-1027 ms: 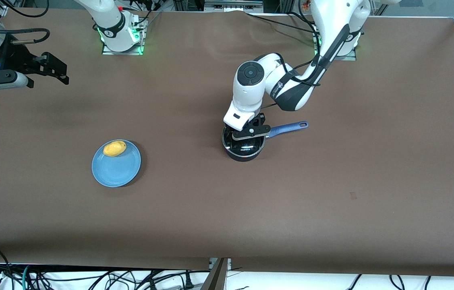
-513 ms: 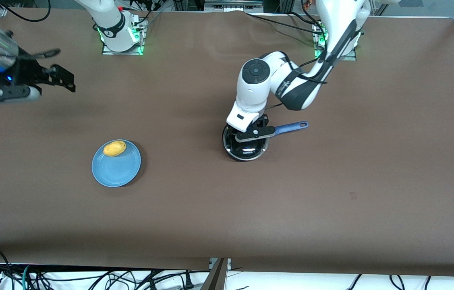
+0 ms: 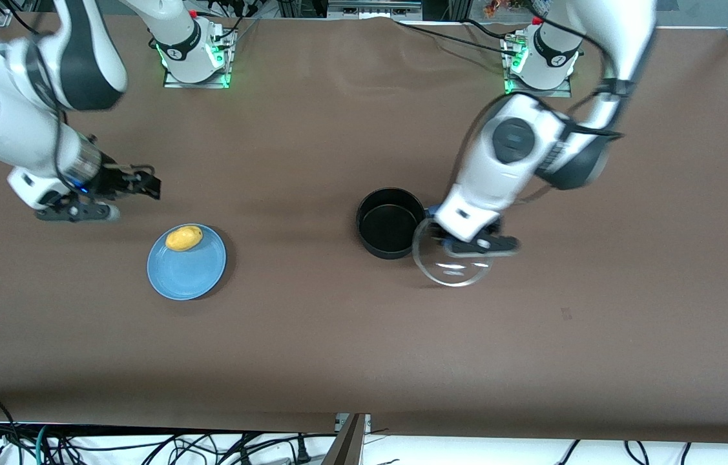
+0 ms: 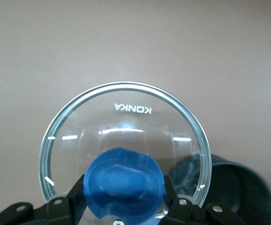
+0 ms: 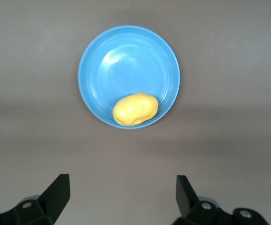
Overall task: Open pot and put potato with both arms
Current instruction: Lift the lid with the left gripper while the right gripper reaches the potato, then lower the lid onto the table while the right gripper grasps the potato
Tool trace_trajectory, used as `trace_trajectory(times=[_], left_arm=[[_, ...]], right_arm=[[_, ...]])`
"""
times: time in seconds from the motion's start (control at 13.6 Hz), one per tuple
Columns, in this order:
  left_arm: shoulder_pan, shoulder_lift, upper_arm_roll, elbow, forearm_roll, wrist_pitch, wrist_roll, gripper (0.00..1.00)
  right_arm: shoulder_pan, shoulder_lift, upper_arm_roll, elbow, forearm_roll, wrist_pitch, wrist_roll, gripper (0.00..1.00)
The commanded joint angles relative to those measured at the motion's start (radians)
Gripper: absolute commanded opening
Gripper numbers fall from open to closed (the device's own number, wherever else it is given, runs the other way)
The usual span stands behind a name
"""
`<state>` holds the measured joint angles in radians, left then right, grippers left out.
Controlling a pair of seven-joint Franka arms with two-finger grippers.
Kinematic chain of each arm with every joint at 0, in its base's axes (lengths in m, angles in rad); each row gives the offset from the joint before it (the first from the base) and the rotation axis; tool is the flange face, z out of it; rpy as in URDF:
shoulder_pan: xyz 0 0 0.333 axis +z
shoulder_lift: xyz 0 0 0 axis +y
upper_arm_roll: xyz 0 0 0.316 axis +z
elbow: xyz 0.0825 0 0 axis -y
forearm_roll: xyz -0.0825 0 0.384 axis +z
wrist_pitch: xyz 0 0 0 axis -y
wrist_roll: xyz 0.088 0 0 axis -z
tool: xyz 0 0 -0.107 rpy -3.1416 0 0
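- The left gripper (image 3: 472, 248) hung over bare table just beside the pot, toward the left arm's end, its fingers (image 4: 77, 194) clamped on the blue knob (image 4: 124, 186) of the glass lid (image 3: 452, 263).
- The lid was held in the air, clear of the pot, its rim overlapping the pot's edge only slightly in the front view; the left wrist view showed the word KONKA on the glass and the brown table (image 3: 364, 336) through it.
- The blue plate (image 3: 190, 274) lay on the table toward the right arm's end, well apart from the pot.
- The potato (image 3: 183, 238) rested on the plate, close to the rim on the side farther from the front camera; the right wrist view (image 5: 135, 109) showed it touching the plate's inner edge.
- The pot (image 3: 389, 223) stood uncovered near the middle of the table, its dark inside showing; most of its blue handle was hidden under the left arm.
- The right gripper (image 3: 137, 184) hovered over the table close to the plate, on the side toward the robots' bases, with its fingers (image 5: 56, 192) spread wide and nothing between them.
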<state>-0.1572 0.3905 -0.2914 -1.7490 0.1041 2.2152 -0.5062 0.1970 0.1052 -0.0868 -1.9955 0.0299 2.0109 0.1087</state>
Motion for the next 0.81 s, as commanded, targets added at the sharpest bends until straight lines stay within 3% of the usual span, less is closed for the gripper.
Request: trace_trajectory(times=[0.0, 0.29, 0.51, 0.73], left_arm=[[0.164, -0.099, -0.008, -0.112, -0.078, -0.003, 0.336, 0.51], [0.228, -0.091, 0.11, -0.17, -0.08, 0.011, 0.633, 0.49], [0.231, -0.067, 0.201, -0.217, -0.08, 0.067, 0.714, 0.48], [0.255, -0.052, 0.228, -0.299, -0.081, 0.197, 0.767, 0.48]], right_arm=[[-0.008, 0.094, 0.007, -0.016, 0.004, 0.09, 0.083, 1.0], [-0.008, 0.24, 0.007, -0.009, 0.008, 0.202, 0.287, 1.0], [-0.01, 0.313, 0.006, -0.006, 0.056, 0.268, 0.344, 1.0], [-0.03, 0.341, 0.007, -0.006, 0.058, 0.292, 0.344, 1.0]])
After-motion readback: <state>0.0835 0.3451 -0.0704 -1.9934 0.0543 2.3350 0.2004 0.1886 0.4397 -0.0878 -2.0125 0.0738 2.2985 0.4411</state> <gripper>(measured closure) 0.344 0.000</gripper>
